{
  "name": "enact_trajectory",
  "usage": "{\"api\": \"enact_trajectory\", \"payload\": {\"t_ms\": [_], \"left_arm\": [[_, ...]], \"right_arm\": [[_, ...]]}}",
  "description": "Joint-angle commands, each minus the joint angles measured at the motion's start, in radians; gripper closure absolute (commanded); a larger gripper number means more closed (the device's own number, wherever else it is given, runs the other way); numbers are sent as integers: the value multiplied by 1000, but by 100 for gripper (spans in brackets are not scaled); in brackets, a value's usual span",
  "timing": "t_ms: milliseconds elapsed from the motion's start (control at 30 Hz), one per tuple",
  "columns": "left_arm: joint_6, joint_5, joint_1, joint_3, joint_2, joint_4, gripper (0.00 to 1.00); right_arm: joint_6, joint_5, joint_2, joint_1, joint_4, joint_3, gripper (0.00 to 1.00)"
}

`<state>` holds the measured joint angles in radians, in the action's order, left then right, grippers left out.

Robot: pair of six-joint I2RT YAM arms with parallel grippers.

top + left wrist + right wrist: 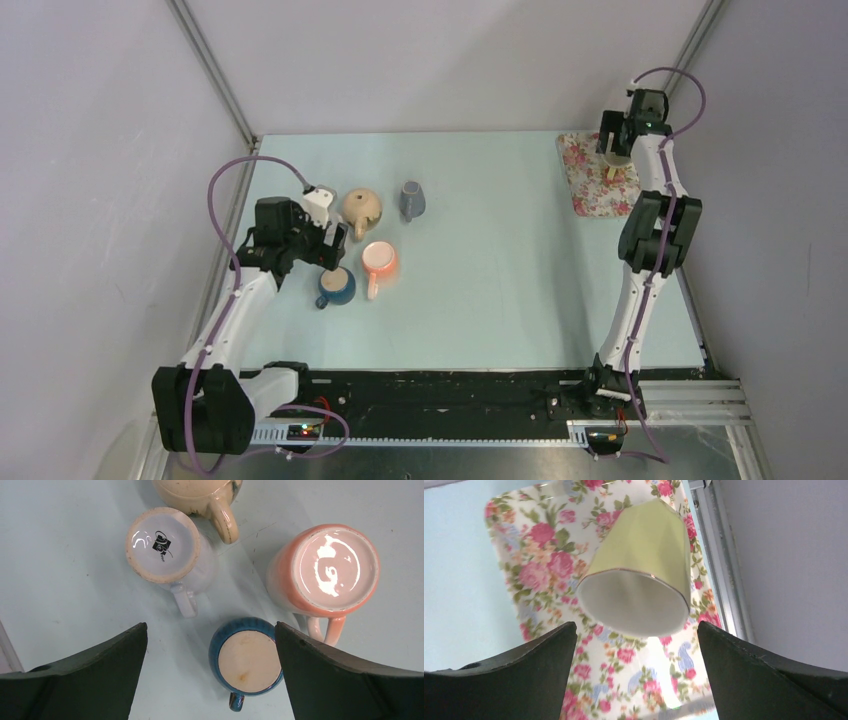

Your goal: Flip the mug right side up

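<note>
The left gripper (210, 627) hangs with its jaws spread wide and nothing in them, directly over a blue mug (248, 662) that stands base up on the left side of the table (500, 280); the mug to be turned looks to be the yellow one at the right gripper. The blue mug is 1 of 4 crowded together: an orange mug (332, 570) just beside it, a white mug (160, 545) beyond, both base up, and a beige mug (200, 492) at the far edge of the wrist view. The likely trouble is the yellow mug rolling: a finger coming down could push it across the tray, and a grip on the smooth wall may slip as the mug is flipped. The right gripper (636, 625), also spread and holding nothing, faces the yellow mug (644, 550) tipped over on a floral tray (534, 565), well apart.
</note>
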<state>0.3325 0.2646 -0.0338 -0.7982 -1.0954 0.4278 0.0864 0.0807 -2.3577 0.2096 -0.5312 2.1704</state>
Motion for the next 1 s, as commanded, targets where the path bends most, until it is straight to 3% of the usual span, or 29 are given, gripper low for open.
{"api": "enact_trajectory", "payload": {"t_ms": [0,100,267,367,600,767,967], "left_arm": [[-3,-18,8,7,21,-41,0],[-12,-19,8,3,13,-40,0],[-23,-6,8,5,28,-41,0],[-23,-1,8,4,27,-40,0],[-16,-33,8,6,18,-40,0],[-9,-35,8,7,-6,-42,0],[-5,-48,8,5,-42,-43,0]], "right_arm": [[59,74,225,-55,36,-95,3],[81,93,295,-68,75,-194,3],[73,112,219,-67,-35,-149,3],[86,94,237,-75,36,-235,3],[360,78,215,-135,79,-323,3],[583,106,252,-150,270,-495,5],[661,89,181,-160,335,-481,15]]}}
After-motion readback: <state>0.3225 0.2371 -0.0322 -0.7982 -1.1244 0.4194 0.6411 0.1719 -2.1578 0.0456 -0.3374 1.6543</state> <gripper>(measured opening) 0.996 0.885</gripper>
